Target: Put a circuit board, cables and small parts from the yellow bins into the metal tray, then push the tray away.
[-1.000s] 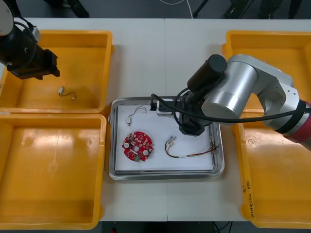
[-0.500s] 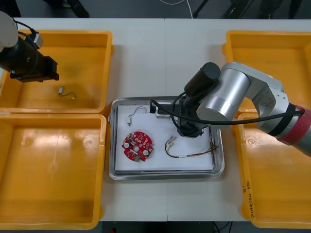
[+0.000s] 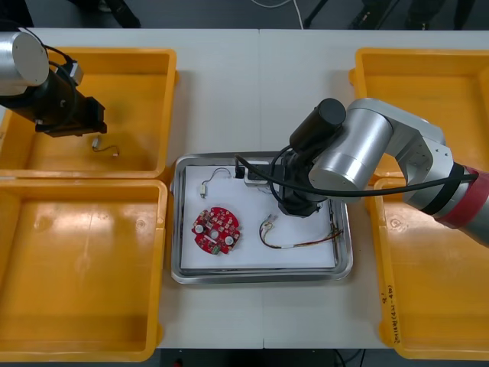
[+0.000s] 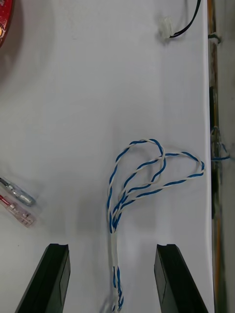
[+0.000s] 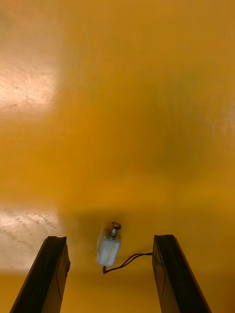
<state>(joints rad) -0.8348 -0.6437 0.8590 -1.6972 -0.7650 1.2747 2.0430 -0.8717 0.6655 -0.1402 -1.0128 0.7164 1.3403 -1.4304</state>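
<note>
L gripper is over the far-left yellow plastic bin. Vs 0.5 s ago it has moved down, and is now just beside the small metal part, which lies on the bin floor w/ a thin dark lead attached. The part itself hasn't moved.

L wrist cam: L gripper has its fingers standing apart, nothing held. The small metal part lies on the bin floor between the two fingers, near the tips, its lead trailing toward one finger. Can't tell whether the tips touch the floor.

R arm reaches over the far-right portion of the shiny metal tray, which is white inside. Its gripper has opened and moved down a bit vs 0.5 s ago.

R wrist cam: R gripper has its fingers spread and grips nothing. The twisted blue-and-white cable lies looped on the white liner close to the tray rim. One end runs back between the fingers; the loops lie beyond the tips.

Tray contents same positions as before:
- Round red circuit board: left-centre.
- Black cable w/ white plugs: far-left corner.
- Red-and-yellow cable: right of the board, apart from it.
</note>
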